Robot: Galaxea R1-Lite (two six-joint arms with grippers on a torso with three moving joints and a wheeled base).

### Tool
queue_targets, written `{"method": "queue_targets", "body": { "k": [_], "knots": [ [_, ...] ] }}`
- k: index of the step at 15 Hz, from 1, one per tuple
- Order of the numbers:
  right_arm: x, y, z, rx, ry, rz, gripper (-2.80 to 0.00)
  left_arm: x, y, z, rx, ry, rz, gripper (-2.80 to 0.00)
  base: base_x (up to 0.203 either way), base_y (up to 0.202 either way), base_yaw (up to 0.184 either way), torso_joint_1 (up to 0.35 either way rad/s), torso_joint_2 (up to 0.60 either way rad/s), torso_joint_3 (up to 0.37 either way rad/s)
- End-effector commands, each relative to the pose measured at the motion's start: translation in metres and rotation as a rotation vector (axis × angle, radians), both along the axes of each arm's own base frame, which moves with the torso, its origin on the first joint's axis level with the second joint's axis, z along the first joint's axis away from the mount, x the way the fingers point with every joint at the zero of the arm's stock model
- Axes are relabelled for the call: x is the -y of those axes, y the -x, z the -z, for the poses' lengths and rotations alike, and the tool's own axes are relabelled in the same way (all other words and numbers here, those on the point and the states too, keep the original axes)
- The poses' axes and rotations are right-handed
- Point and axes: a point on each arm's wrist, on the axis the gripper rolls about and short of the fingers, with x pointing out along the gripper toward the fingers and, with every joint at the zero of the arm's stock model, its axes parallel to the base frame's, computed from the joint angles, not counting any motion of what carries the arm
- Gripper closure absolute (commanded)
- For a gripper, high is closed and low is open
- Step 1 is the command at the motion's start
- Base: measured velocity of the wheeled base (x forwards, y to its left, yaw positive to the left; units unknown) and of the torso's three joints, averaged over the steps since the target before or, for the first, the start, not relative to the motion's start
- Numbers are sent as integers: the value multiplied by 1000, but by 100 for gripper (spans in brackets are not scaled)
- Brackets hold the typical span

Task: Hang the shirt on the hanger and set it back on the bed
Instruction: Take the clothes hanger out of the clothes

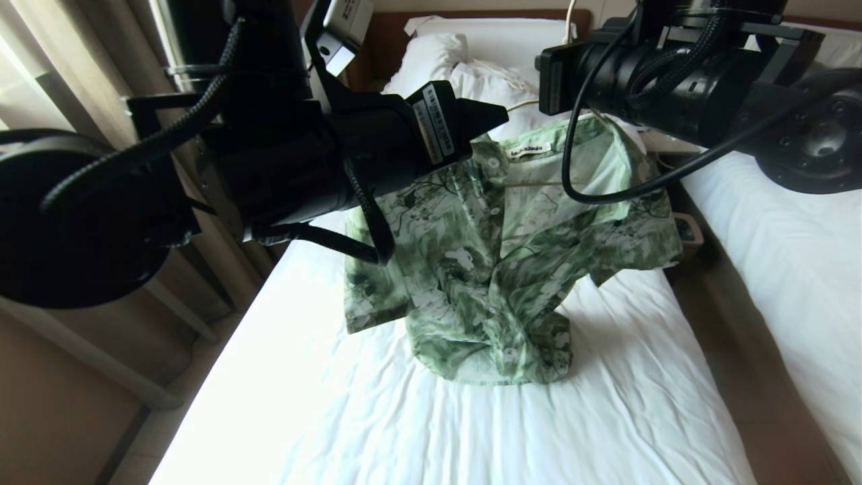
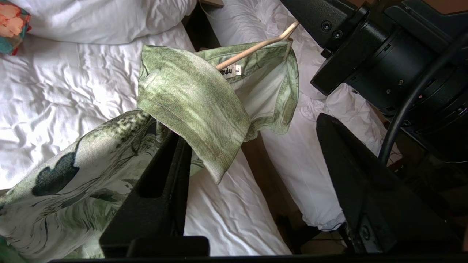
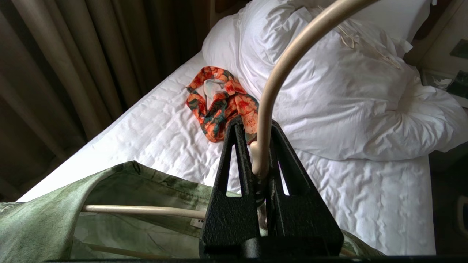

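The green flower-print shirt hangs from the cream hanger, and its lower half is bunched on the white bed. My right gripper is shut on the hanger's neck just below the curved hook. One hanger arm runs under the collar by the label. My left gripper is open at the shirt's shoulder. The collar flap drapes over one finger, while the other finger stands well clear of the cloth.
An orange patterned garment lies near the bulky white duvet, which has spare hangers on top. A second white bed stands to the right across a narrow dark gap. Curtains hang along the left.
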Motion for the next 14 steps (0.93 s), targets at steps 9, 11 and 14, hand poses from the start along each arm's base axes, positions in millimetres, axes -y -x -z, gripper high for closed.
{"method": "queue_targets", "body": {
  "k": [9,11,14],
  "knots": [
    [-1,0,1,-1,1,2,0,-4,-1,2,-5,-8,-20,0,0,0,0,0,0,0],
    [6,-5,2,-4,3,25,0,-21,2,-3,6,1,-50,0,0,0,0,0,0,0],
    [13,-15,5,-10,8,52,0,-54,4,-3,15,-11,-130,0,0,0,0,0,0,0]
  ]
}}
